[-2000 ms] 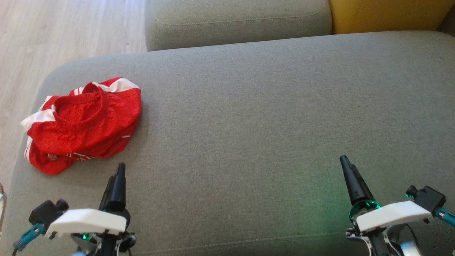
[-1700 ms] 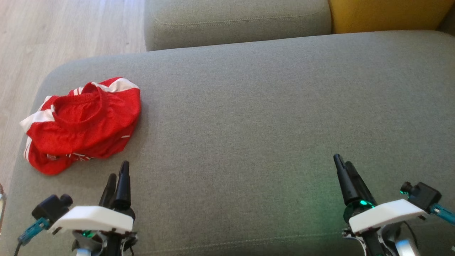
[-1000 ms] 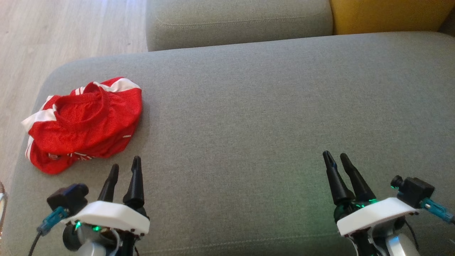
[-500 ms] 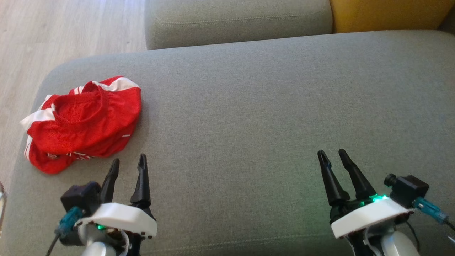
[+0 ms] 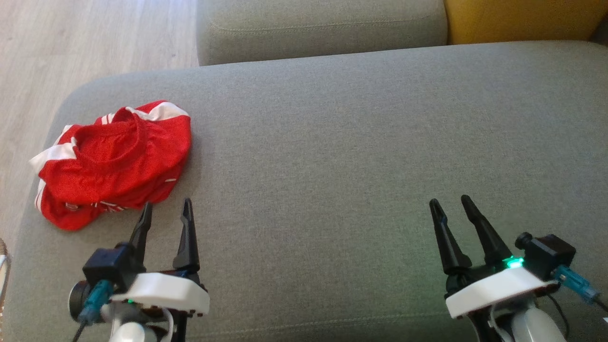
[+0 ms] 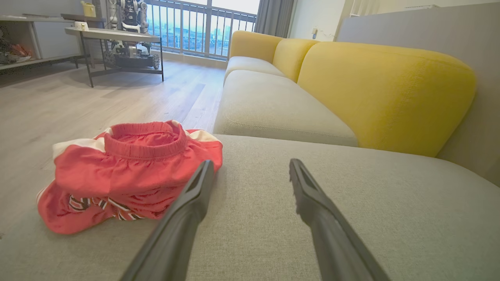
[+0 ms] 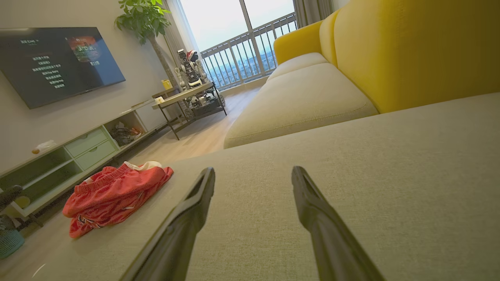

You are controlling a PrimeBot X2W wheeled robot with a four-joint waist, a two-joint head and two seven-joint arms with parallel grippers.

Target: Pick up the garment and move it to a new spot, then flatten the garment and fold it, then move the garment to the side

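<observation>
The garment point(image 5: 114, 161) is red cloth with white bands, bunched into a loose, rumpled heap. Its gathered elastic waistband forms an open loop on top of the pile. White panels show at its upper and left edges, and thin white stripes run along the lower edge. It lies at the middle left of the head view, on the grey cushion point(image 5: 332, 142) near its rounded left end

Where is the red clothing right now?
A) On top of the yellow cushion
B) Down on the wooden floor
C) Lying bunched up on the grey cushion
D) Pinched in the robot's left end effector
C: the red garment lies crumpled on the grey cushion, just ahead of the left end effector, which is open and holds nothing.
</observation>
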